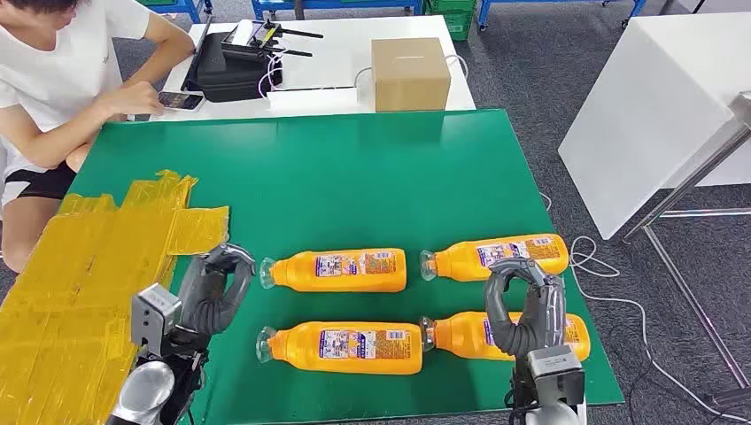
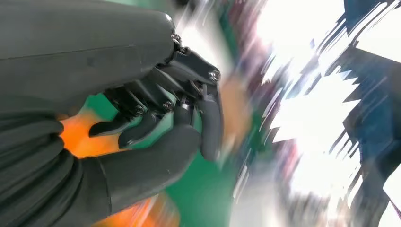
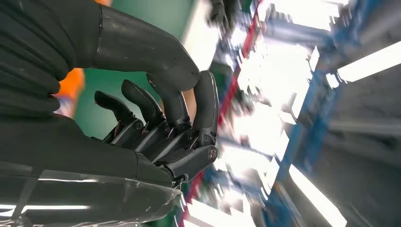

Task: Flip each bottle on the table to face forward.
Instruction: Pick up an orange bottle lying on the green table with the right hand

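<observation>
Four orange bottles lay on their sides on the green counter (image 1: 354,168), in two rows of two, all with their printed labels up. The left hand (image 1: 215,288) hung curled and clenched on nothing, just beside the neck of the far-left bottle (image 1: 336,270); below that lay the near-left bottle (image 1: 341,346). The far-right bottle (image 1: 496,256) sat just beyond the right hand (image 1: 522,305), which hovered over the near-right bottle (image 1: 460,335), fingers curled in, holding nothing. By my reading, flipping looked finished or between bottles; any next move would call for uncurling the fingers first.
</observation>
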Available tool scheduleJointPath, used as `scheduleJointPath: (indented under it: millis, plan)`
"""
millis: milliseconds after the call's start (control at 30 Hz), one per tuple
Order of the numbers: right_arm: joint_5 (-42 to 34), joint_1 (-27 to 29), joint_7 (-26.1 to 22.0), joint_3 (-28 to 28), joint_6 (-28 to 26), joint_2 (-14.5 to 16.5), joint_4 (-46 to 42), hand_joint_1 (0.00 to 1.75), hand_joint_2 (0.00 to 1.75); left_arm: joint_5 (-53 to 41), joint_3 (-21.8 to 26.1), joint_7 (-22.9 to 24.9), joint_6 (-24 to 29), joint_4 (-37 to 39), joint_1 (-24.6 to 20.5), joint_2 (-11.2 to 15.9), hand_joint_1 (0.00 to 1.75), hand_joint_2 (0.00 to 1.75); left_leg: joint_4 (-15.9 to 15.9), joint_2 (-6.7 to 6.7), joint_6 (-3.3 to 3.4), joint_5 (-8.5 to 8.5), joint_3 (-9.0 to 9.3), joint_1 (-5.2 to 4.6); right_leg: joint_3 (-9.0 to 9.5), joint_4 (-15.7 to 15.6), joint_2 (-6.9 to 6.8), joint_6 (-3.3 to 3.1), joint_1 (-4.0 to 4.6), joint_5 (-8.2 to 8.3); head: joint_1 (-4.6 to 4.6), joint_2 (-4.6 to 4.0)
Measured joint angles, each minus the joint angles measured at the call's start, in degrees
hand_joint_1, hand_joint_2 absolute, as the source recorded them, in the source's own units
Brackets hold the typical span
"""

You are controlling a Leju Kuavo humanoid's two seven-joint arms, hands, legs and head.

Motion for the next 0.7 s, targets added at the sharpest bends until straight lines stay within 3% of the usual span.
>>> scheduleJointPath:
  millis: [33, 67, 133, 167, 400, 700]
  plan:
    - [0.4, -0.5, -0.2, 0.6, -0.9, 0.7, 0.5, 1.06, 1.75, -1.6, -0.2, -0.4, 2.4, 0.0, -0.2, -0.7, 1.36, 1.75, 0.0, 0.00, 0.00, 0.00, 0.03, 0.00, 0.02, 0.0, 0.00, 0.00, 0.00, 0.00, 0.00, 0.00]
    - [0.6, -0.9, -0.3, 1.1, -1.6, 1.3, 1.0, 0.79, 1.75, -2.4, -0.5, -0.6, 3.9, 0.0, -0.3, -1.3, 1.02, 1.75, 0.0, -0.01, 0.00, 0.00, 0.04, 0.00, 0.03, 0.0, -0.01, 0.00, 0.00, 0.00, -0.01, 0.00]
    - [1.1, -2.3, -0.5, 2.9, -4.1, 3.2, 2.5, 0.00, 1.75, -4.4, -1.2, -1.3, 8.4, 0.0, -0.6, -3.2, 0.14, 1.75, 0.0, -0.05, 0.00, 0.00, 0.08, -0.01, 0.08, 0.0, -0.04, 0.00, 0.00, 0.00, -0.01, 0.00]
    - [1.0, -2.7, -0.4, 3.5, -4.8, 3.8, 3.0, 0.00, 1.75, -3.8, -1.4, -1.3, 8.9, 0.0, -0.6, -3.8, 0.00, 1.75, 0.0, -0.07, 0.00, 0.01, 0.08, -0.01, 0.10, 0.0, -0.05, 0.00, 0.00, 0.00, -0.01, 0.00]
    - [0.8, -3.4, -0.2, 4.2, -6.4, 4.9, 4.2, 0.00, 1.75, -0.6, -1.4, -2.0, 9.7, 0.1, -0.6, -5.6, 0.00, 1.75, 0.0, -0.06, 0.00, 0.01, 0.09, -0.01, 0.13, 0.0, -0.06, 0.00, 0.00, 0.00, 0.00, 0.00]
    - [0.9, -4.7, 0.1, 5.0, -6.4, 5.0, 4.2, 0.00, 1.75, 2.8, -1.4, -1.8, 7.2, 0.7, -0.9, -5.9, 0.00, 1.75, 0.0, -0.05, 0.00, 0.01, 0.10, -0.01, 0.13, 0.0, -0.06, 0.00, 0.00, 0.00, 0.01, 0.00]
